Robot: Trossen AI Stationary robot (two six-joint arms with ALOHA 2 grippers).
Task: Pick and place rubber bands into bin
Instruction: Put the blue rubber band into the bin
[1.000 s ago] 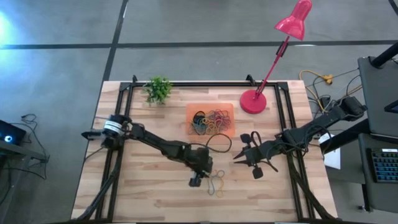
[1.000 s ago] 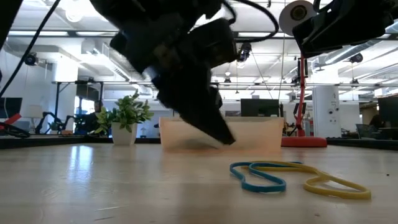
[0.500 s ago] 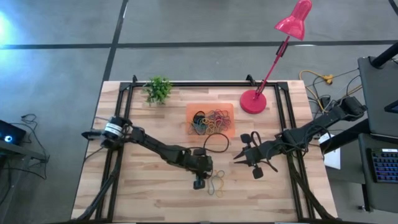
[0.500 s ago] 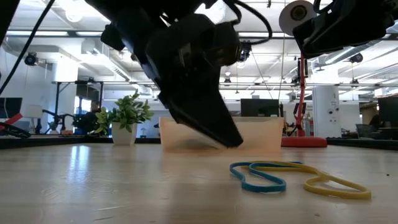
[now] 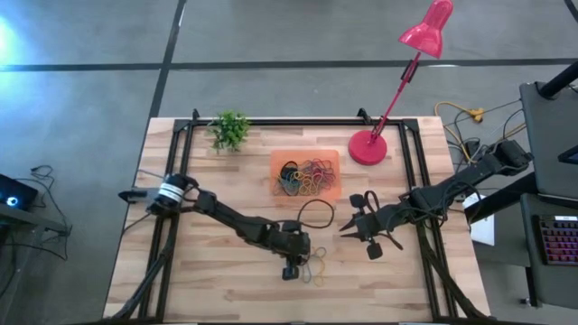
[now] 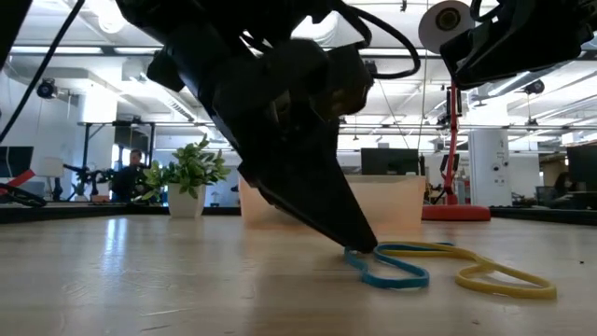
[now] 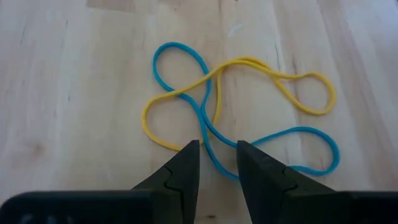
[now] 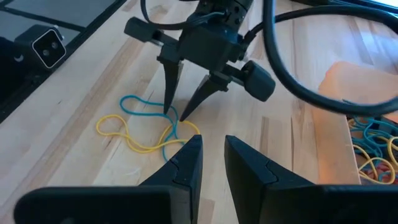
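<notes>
Two loose rubber bands, a blue band (image 7: pixel 292 140) and a yellow band (image 7: pixel 249 81), lie tangled on the bare surface toward its near edge, well apart from the bin (image 5: pixel 306 174), which sits nearer the far edge w/ a heap of colored bands already inside. Change vs. a sec ago: left gripper (image 7: pixel 217 155) has dropped from hovering beside the pair to tip contact, fingers parted & planted astride the crossing strands, blue strand running between them. Nothing gripped yet. Means the pick is lined up; prob. next is to close on the strands & lift, then carry to the bin. Risk: thin bands could slip out flat under the tips. Right gripper (image 5: pixel 354 227) waits above the surface toward the right edge, fingers slightly apart, holding nothing.
</notes>
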